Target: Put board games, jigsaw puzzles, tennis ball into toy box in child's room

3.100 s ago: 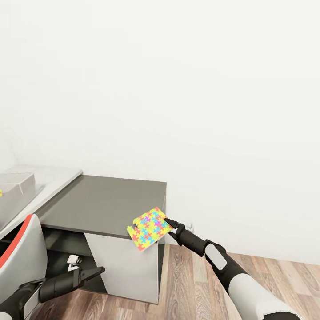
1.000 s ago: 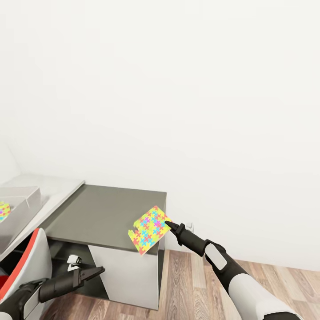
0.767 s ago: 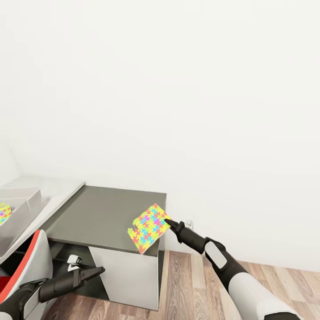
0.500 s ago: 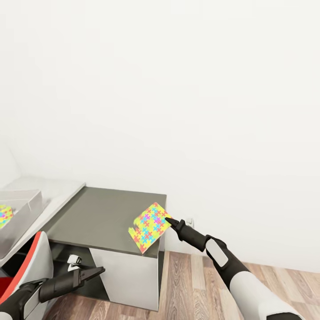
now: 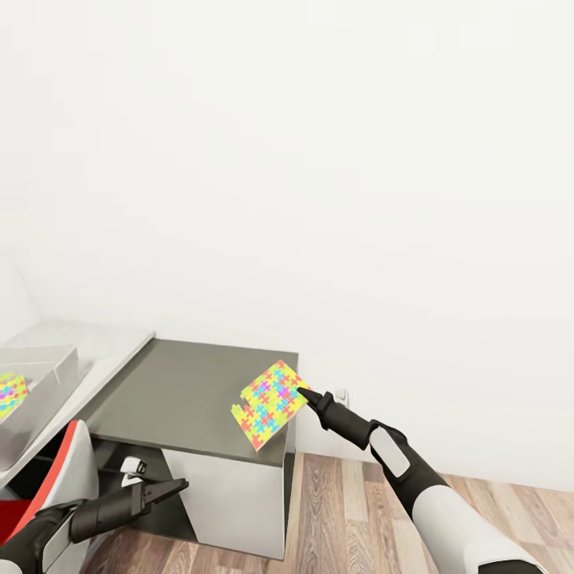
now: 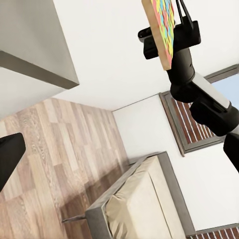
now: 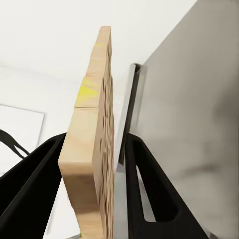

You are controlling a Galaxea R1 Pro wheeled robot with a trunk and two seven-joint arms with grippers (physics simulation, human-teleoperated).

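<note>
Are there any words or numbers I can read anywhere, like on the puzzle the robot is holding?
None: no words, numbers or signs can be read in these pictures.
The jigsaw puzzle in the right claw shows only coloured interlocking pieces, no letters.
The second puzzle in the toy box shows colours only, no letters.
The dark cabinet top and the wall are plain.

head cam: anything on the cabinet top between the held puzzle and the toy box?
No. In the head view, between the jigsaw puzzle and the toy box, the dark cabinet top is bare.
</note>
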